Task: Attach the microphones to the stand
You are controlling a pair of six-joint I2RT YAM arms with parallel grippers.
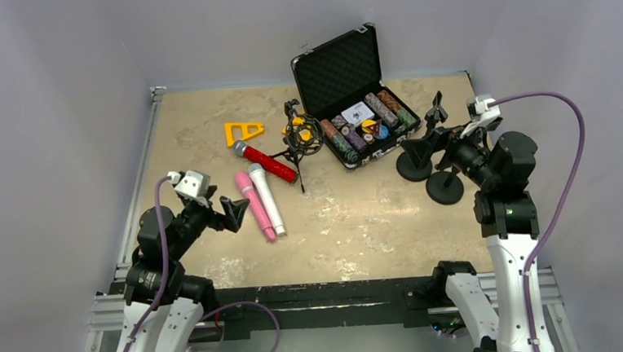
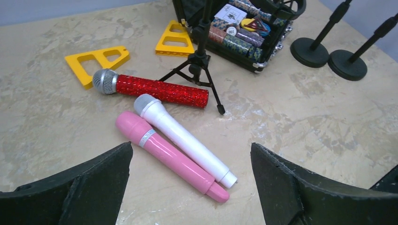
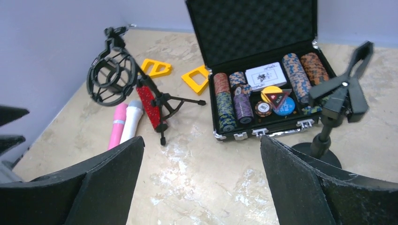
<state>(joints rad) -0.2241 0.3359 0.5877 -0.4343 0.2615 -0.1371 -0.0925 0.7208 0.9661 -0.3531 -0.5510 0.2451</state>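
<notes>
From the top camera, all three microphones lie flat on the tabletop (image 1: 360, 222), left of its middle at about 9 o'clock. The glittery red microphone (image 1: 268, 164) is the farthest back, its silver mesh head pointing to 10 o'clock. Nearer, the pink microphone (image 1: 255, 205) and the white microphone (image 1: 267, 198) lie side by side with their heads toward 11 o'clock, the pink one on the left.

The tripod stand (image 1: 296, 144), with its black shock mount, is upright at the red microphone's tail end. Whether a leg touches it cannot be told. Two round-base stands (image 1: 415, 166) are close together at 3 o'clock, well apart from the microphones. An open poker chip case (image 1: 353, 100) sits at 1 o'clock, and yellow triangular frames (image 1: 243, 132) lie at 11 o'clock.

The left pincer (image 1: 235, 212) hovers just at 8 o'clock of the pink microphone, spread wide and empty. The right pincer (image 3: 199, 150), near the round-base stands, is also spread wide and holds nothing.
</notes>
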